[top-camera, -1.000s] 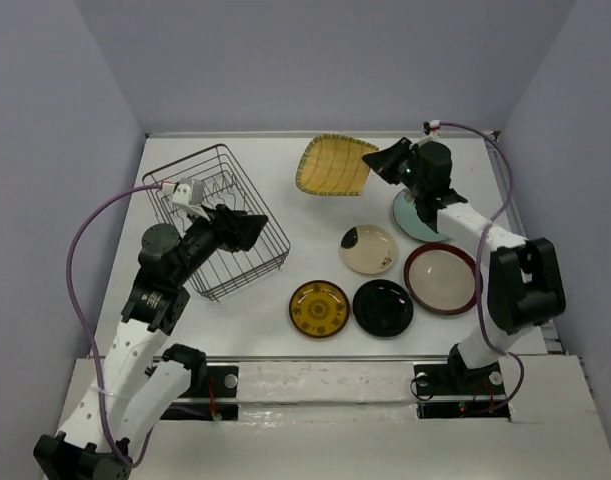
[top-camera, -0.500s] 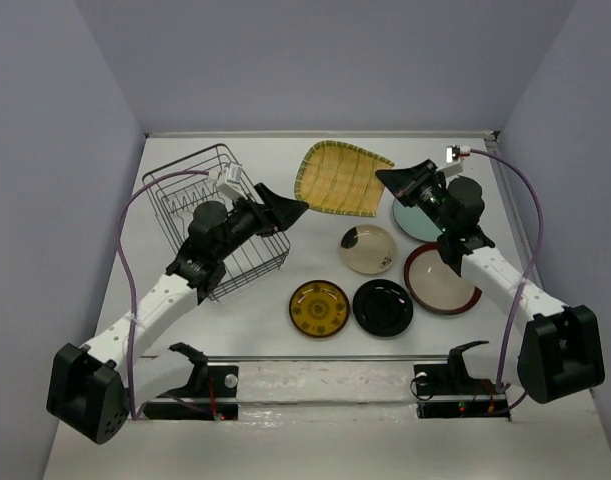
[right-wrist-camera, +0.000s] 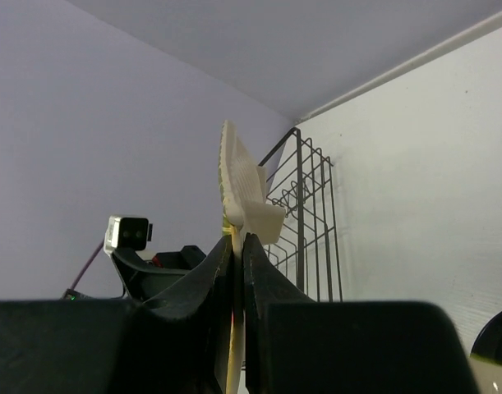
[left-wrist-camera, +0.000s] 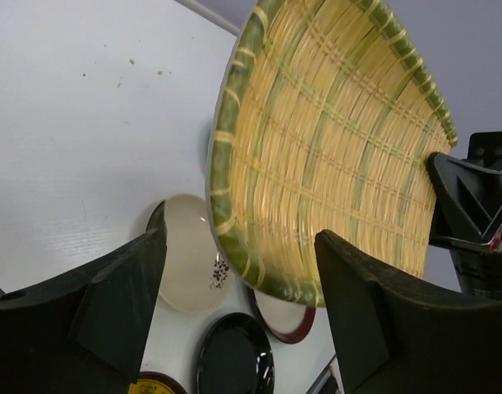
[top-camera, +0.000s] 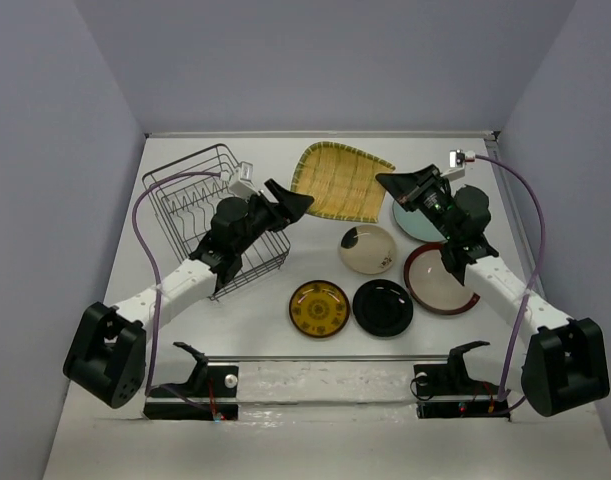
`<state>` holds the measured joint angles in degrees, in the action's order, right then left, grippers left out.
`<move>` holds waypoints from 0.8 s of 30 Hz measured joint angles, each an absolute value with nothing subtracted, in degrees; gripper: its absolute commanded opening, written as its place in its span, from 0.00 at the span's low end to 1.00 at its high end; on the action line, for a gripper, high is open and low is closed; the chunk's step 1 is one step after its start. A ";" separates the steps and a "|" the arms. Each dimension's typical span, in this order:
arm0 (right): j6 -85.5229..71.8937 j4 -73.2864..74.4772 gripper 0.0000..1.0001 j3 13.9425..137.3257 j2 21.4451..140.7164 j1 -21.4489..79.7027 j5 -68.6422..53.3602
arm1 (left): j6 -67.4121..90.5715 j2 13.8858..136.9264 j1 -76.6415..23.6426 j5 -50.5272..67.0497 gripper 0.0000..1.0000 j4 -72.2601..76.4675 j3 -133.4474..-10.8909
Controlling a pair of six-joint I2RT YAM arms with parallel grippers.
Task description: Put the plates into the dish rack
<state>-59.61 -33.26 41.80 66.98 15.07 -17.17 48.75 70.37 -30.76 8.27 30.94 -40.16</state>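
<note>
The yellow ribbed fan-shaped plate point(top-camera: 343, 180) hangs in the air at the back middle. My right gripper point(top-camera: 383, 181) is shut on its right edge; the right wrist view shows the plate edge-on point(right-wrist-camera: 234, 176) between the closed jaws of my right gripper point(right-wrist-camera: 238, 240). My left gripper point(top-camera: 290, 198) is open at the plate's left edge, and the green rim point(left-wrist-camera: 259, 275) lies between its spread fingers point(left-wrist-camera: 111, 304). The wire dish rack point(top-camera: 210, 215) stands at the back left, with no plates in it. On the table lie the pale teal point(top-camera: 415, 218), cream patched point(top-camera: 369, 249), red-rimmed point(top-camera: 440, 278), black point(top-camera: 383, 307) and yellow patterned point(top-camera: 319, 308) plates.
Grey walls close in the white table at the back and both sides. The rack point(right-wrist-camera: 304, 213) shows behind the held plate in the right wrist view. The right gripper's black body point(left-wrist-camera: 472, 205) shows beyond the plate in the left wrist view.
The right gripper lifted the fan-shaped plate off the table. The left arm swung from above the rack out to the plate's left edge.
</note>
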 measured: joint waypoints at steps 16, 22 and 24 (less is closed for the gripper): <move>-59.57 -40.60 0.45 35.99 66.78 15.92 -21.74 | 50.00 70.22 -29.69 5.15 0.05 38.68 -39.90; -48.75 -28.73 0.87 36.71 66.17 16.67 -29.80 | 36.36 61.17 -29.39 9.28 0.05 30.11 -41.39; -45.23 -23.75 0.94 36.71 65.17 16.97 -31.57 | 32.84 57.89 -28.95 10.63 0.05 25.89 -42.87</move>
<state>-45.23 -23.75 36.71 65.17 16.97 -31.57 32.84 57.89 -28.95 10.63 25.89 -42.87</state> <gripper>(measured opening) 0.834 0.190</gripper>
